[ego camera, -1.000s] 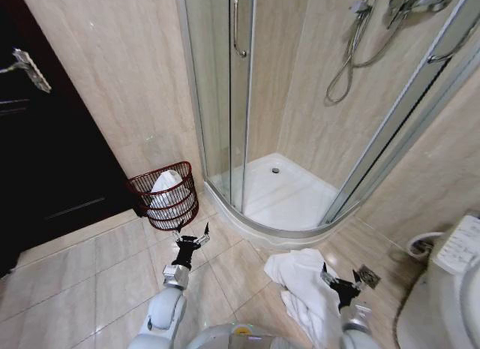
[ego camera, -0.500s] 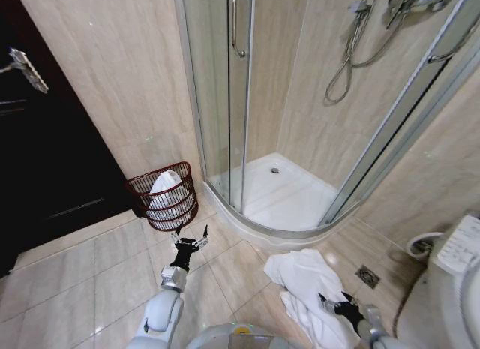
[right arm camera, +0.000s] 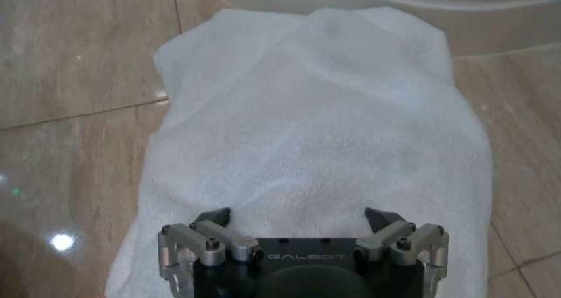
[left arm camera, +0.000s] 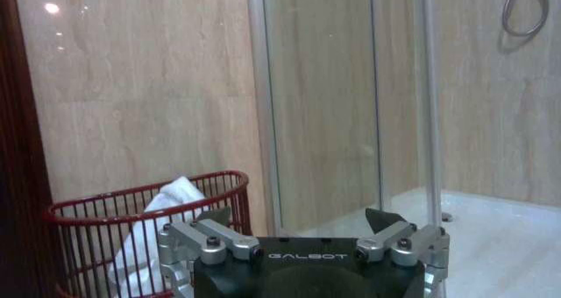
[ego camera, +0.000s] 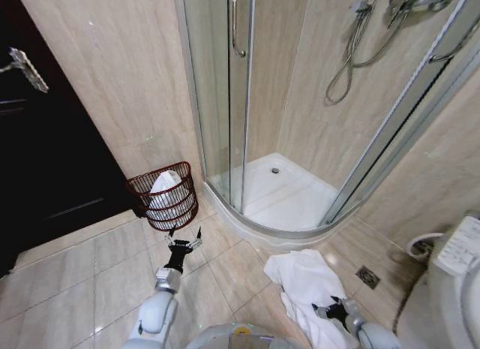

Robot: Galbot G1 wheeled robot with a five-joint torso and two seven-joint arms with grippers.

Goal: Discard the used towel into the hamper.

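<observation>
The used towel point(ego camera: 302, 278) is a white crumpled heap on the floor tiles, just in front of the shower tray. My right gripper point(ego camera: 334, 311) hangs low over the towel's near edge, and the right wrist view shows it open point(right arm camera: 298, 216) with the towel point(right arm camera: 324, 127) spread right under its fingers. The hamper point(ego camera: 166, 196), a dark red wire basket, stands by the wall beside the shower door and holds another white cloth point(ego camera: 165, 185). My left gripper point(ego camera: 184, 241) is open in the air short of the hamper point(left arm camera: 96, 245), empty point(left arm camera: 298, 218).
A curved glass shower enclosure point(ego camera: 225, 101) with a raised white tray point(ego camera: 285, 195) fills the middle. A dark door point(ego camera: 45, 154) is on the left and a toilet point(ego camera: 450, 289) on the right. There is a floor drain point(ego camera: 367, 276) beside the towel.
My right gripper has dropped lower onto the near part of the towel. The left gripper has shifted slightly to the left.
</observation>
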